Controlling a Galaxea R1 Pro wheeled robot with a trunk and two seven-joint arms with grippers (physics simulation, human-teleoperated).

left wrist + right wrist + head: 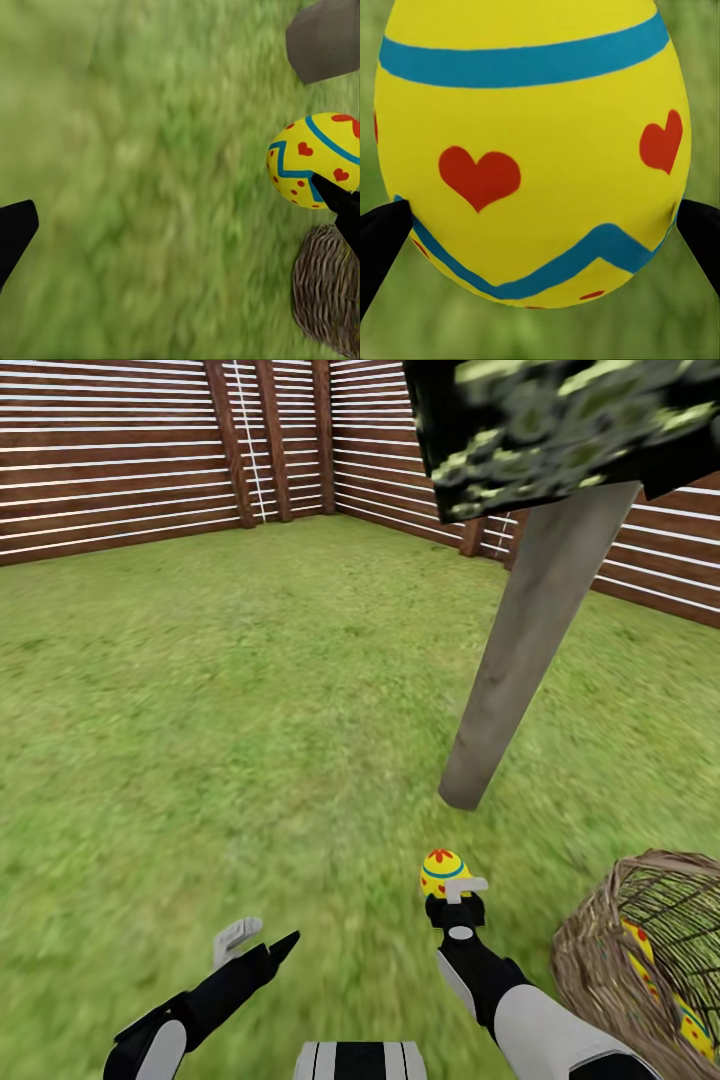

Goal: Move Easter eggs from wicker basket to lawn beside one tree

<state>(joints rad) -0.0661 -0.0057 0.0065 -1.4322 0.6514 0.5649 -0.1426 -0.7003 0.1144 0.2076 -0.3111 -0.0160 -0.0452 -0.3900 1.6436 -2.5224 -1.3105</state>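
Note:
My right gripper (452, 890) is shut on a yellow Easter egg (443, 872) with blue bands and red hearts, held just above the lawn (250, 710). That egg (532, 150) sits between the black fingertips (382, 240) in the right wrist view. The tree (530, 650) has its pale trunk base a short way beyond the egg. The wicker basket (600, 970) stands at my near right, with more yellow egg (690, 1025) showing through its weave. My left gripper (255, 942) hangs open and empty over grass. The left wrist view shows the held egg (315, 160), the basket (326, 289) and the trunk (324, 37).
A brown slatted fence (120, 460) rings the far side of the garden, with a corner behind the tree. Dark blocky leaf clumps (560, 430) hang low over the trunk. Open grass stretches to the left and ahead.

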